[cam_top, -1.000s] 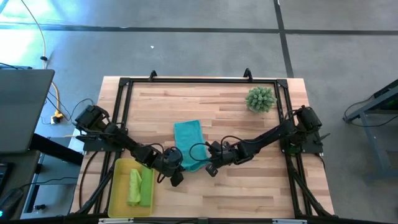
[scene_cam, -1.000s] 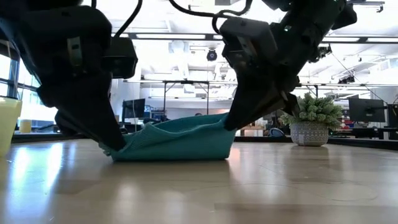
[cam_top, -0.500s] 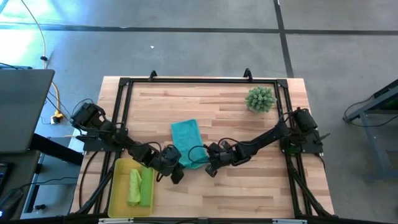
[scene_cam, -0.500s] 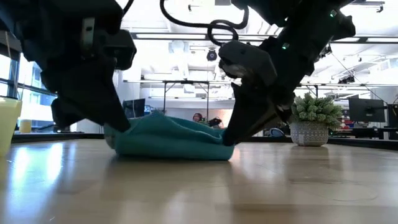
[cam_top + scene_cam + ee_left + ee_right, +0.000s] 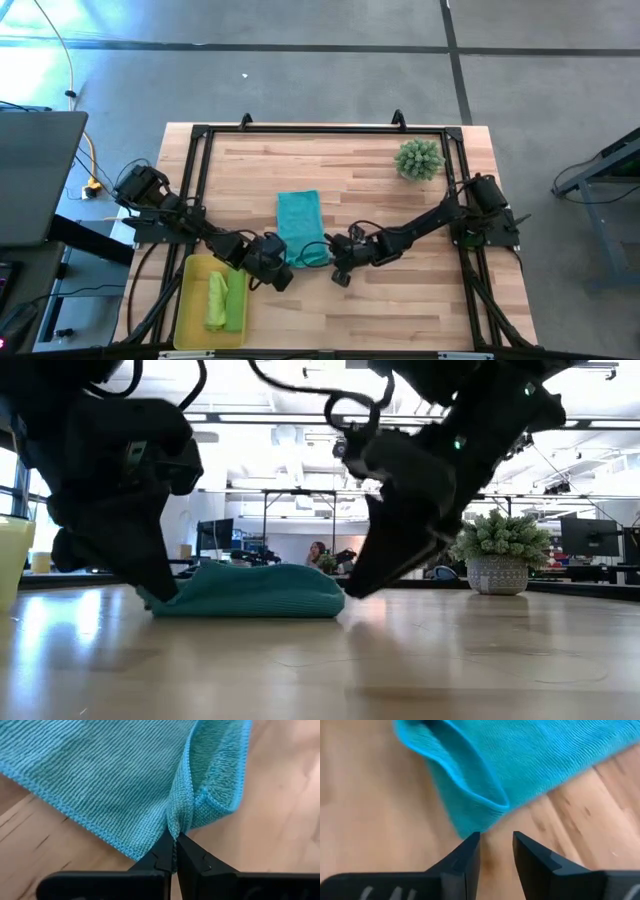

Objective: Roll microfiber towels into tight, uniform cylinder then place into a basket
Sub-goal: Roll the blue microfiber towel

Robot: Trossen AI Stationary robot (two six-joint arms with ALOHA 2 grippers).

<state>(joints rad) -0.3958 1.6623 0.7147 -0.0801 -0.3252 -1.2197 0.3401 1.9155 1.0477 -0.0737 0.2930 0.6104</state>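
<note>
Two lime towels (image 5: 225, 301) lie rolled in the basket (image 5: 189, 308); the teal towel (image 5: 300, 226) lies folded, unrolled, mid-bench; left end effector (image 5: 174, 854) pinches its near corner; right end effector (image 5: 496, 851) stands apart, empty.

I see both dark six-joint arms reaching in low from the table's side edges, elbows bent, their wrists meeting near the middle of the front half. My left gripper (image 5: 283, 268) sits down at the surface with its two dark fingers (image 5: 165, 854) pressed together, pinching a fold at the corner of the teal microfiber towel (image 5: 125, 775). My right gripper (image 5: 496, 851) is tilted steeply downward just beside the towel's opposite near corner; its fingers (image 5: 465, 857) stand apart with bare wood between them, gripping nothing.
</note>
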